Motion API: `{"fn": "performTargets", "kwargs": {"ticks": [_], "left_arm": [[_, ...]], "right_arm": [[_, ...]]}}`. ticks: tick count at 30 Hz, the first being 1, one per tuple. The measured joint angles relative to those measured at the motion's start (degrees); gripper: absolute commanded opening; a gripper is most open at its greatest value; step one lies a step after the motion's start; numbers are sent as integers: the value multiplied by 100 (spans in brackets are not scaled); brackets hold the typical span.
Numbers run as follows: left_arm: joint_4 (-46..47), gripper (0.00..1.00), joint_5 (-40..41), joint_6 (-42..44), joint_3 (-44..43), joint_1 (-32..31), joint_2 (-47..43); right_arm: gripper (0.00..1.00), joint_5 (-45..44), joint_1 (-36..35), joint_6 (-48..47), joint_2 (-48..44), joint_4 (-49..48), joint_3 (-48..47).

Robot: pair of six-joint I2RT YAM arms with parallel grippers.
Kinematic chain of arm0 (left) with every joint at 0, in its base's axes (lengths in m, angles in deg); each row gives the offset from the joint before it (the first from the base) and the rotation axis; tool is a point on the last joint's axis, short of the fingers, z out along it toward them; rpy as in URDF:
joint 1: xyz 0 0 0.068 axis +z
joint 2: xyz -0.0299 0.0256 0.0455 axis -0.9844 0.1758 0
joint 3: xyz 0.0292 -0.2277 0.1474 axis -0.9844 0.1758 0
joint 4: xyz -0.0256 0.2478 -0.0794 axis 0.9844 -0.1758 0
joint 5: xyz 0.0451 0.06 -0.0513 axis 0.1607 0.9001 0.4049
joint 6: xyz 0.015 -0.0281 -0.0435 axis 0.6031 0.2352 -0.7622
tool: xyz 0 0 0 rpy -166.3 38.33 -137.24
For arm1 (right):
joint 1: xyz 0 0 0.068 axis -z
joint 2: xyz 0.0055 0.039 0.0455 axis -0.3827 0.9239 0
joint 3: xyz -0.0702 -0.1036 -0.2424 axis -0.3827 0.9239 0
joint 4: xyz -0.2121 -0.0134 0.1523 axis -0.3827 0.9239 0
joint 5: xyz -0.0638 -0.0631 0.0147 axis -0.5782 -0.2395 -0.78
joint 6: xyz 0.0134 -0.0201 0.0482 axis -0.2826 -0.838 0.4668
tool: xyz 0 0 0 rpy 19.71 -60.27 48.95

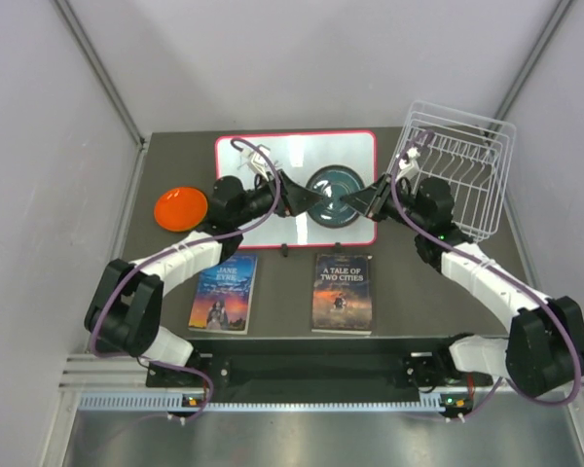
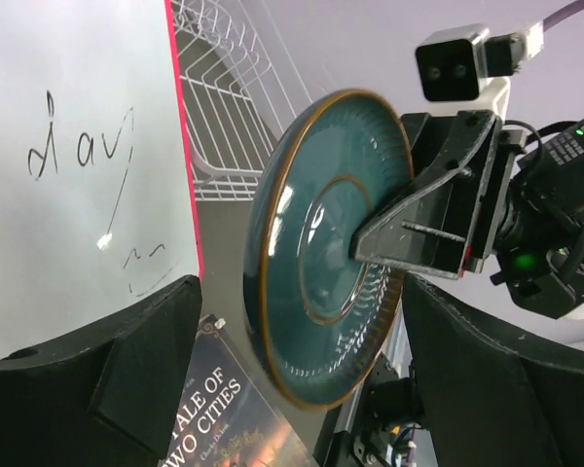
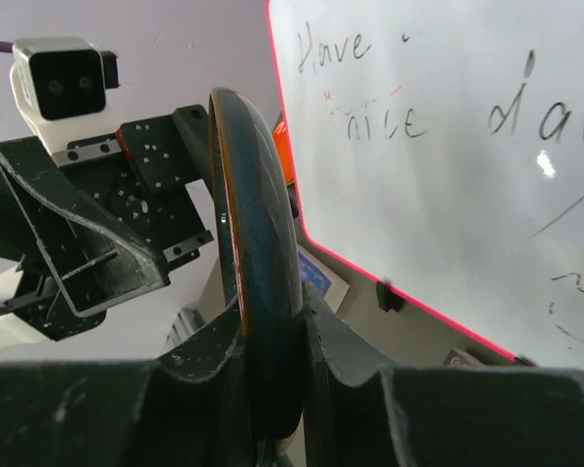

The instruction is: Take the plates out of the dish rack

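Observation:
A dark teal plate [image 1: 333,197] with a gold rim is held roughly flat above the whiteboard. My right gripper [image 1: 355,199] is shut on its right rim; the right wrist view shows the plate [image 3: 258,272] pinched between both fingers [image 3: 200,355]. My left gripper [image 1: 294,197] is open just left of the plate; in the left wrist view the plate [image 2: 321,243] is between its spread fingers [image 2: 146,360] without touching them. The orange plate [image 1: 180,207] lies flat on the table at the left. The white wire dish rack [image 1: 462,165] at the back right looks empty.
A red-framed whiteboard [image 1: 273,156] with handwriting lies at the back middle under the grippers. Two books lie in front: Jane Eyre [image 1: 224,292] and A Tale of Two Cities [image 1: 342,292]. Grey walls close in the table on three sides.

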Motion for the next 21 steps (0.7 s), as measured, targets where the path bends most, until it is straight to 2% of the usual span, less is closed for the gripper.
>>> {"fn": "performTargets", "kwargs": {"ticks": [1,2,4,5,7,12,13,15,16,19,21], "left_arm": [[46,74,-22,4,0,-2,0],[70,55,-33,-9,0,-9,0],[87,38,-35,-4,-2,-11,0],[87,17,-26,22,-2,-11,2],[118,0,-33,-4,4,-11,2],[422,0,-166,-354,7,79,-2],[433,0,-164,-350,9,92,-2],[424,0,-131,-306,17,122,-2],[372,0,-92,-256,26,127,-17],[-103,0,205,219,26,87,-249],[-638,0,463,625,26,107,-525]], "right_arm": [[0,26,-57,52,72,-90,0],[0,44,-90,90,111,-157,0],[0,114,-155,160,166,-328,0],[0,146,-175,203,184,-420,0],[0,188,-190,245,208,-586,0],[0,481,-109,476,457,-1217,9],[12,522,-103,533,522,-1331,9],[22,577,-96,625,669,-1530,9],[34,592,-94,645,719,-1587,9],[53,564,-107,623,758,-1423,4],[58,511,-101,424,664,-975,-39]]}}
